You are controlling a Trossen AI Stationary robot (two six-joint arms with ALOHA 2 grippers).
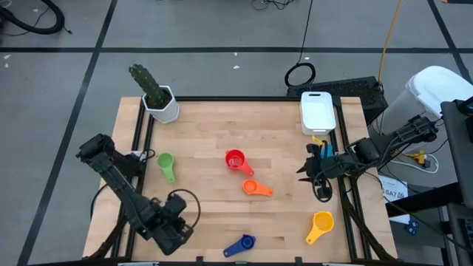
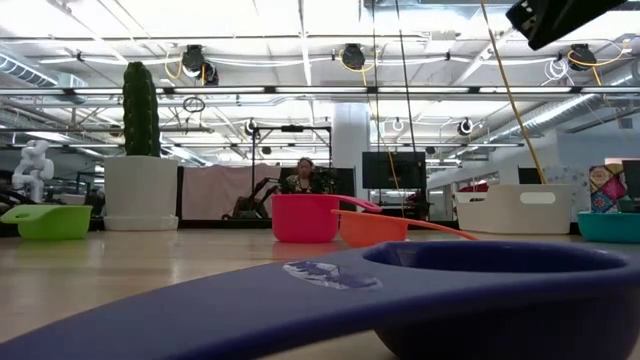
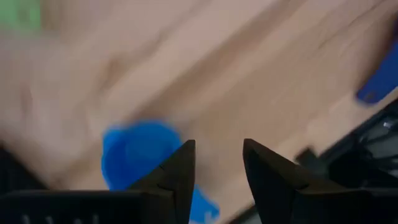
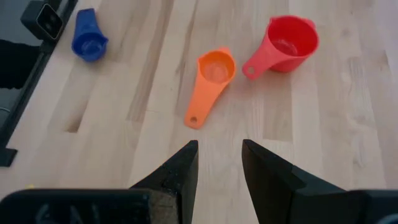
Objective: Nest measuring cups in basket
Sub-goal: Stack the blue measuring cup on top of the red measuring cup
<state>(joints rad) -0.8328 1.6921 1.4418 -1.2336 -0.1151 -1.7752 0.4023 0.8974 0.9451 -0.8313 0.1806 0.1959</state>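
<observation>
My left gripper point(image 3: 217, 149) is at the table's near left point(image 1: 176, 225), pointing down, open with bare wood in its gap. A light blue cup point(image 3: 140, 158) lies on the table just outside one finger. My right gripper point(image 4: 219, 149) hovers open at the right edge point(image 1: 314, 168), slanting down toward the orange cup point(image 4: 211, 78) and the red cup point(image 4: 287, 40). Also lying loose are the green cup point(image 1: 165, 166), yellow cup point(image 1: 321, 225), dark blue cup point(image 1: 240, 245) and teal cup point(image 2: 610, 225). The white basket point(image 1: 318, 111) stands at the far right.
A white hexagonal pot with a cactus point(image 1: 159, 100) stands at the far left corner. Black rails run along the table's left and right edges. Bare wood lies between the green and red cups and in front of the basket.
</observation>
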